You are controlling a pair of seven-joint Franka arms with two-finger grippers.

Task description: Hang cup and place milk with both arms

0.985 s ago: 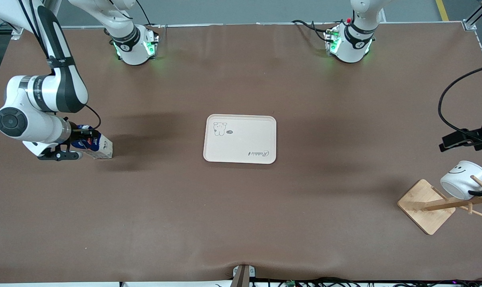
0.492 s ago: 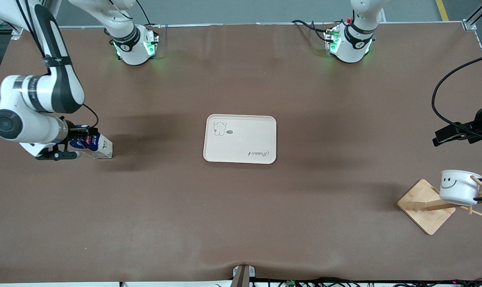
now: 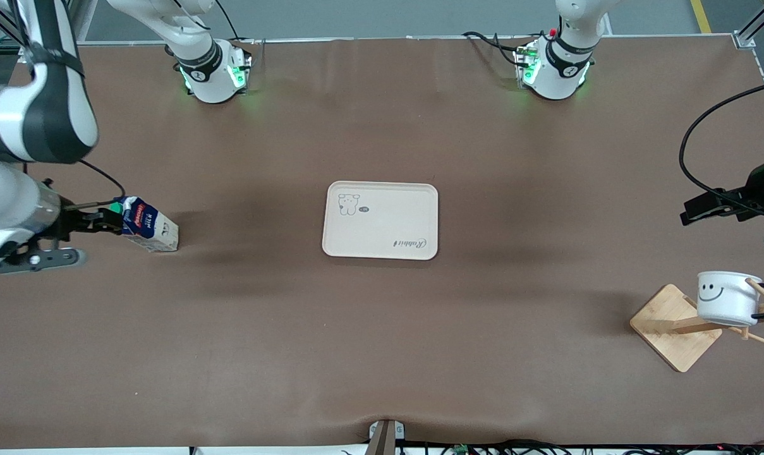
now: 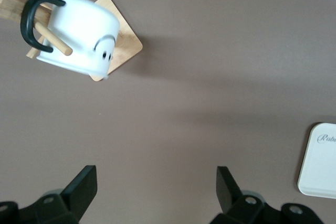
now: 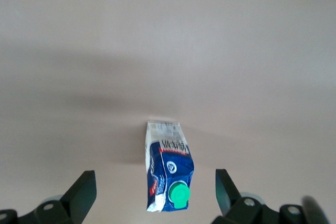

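The milk [image 3: 149,229] stands on the table at the right arm's end, green cap on top. My right gripper [image 3: 111,221] is open beside the carton's top and does not touch it. In the right wrist view the milk [image 5: 168,174] shows between the spread fingers of the right gripper [image 5: 156,182]. The cup [image 3: 724,306] hangs by its black handle on a peg of the wooden rack [image 3: 672,328], smiley outward. My left gripper [image 3: 691,215] is open and empty above the table near the rack. The left wrist view shows the left gripper [image 4: 156,182] apart from the cup [image 4: 79,35].
A cream tray [image 3: 382,249] with a bear drawing lies at the table's middle; its corner shows in the left wrist view [image 4: 320,161]. The rack's square base [image 4: 123,45] sits at the left arm's end, nearer the front camera.
The cup swung from tilted to hanging level on its peg, and my left gripper drew away from it. My right gripper backed off the milk's top; the carton stayed put.
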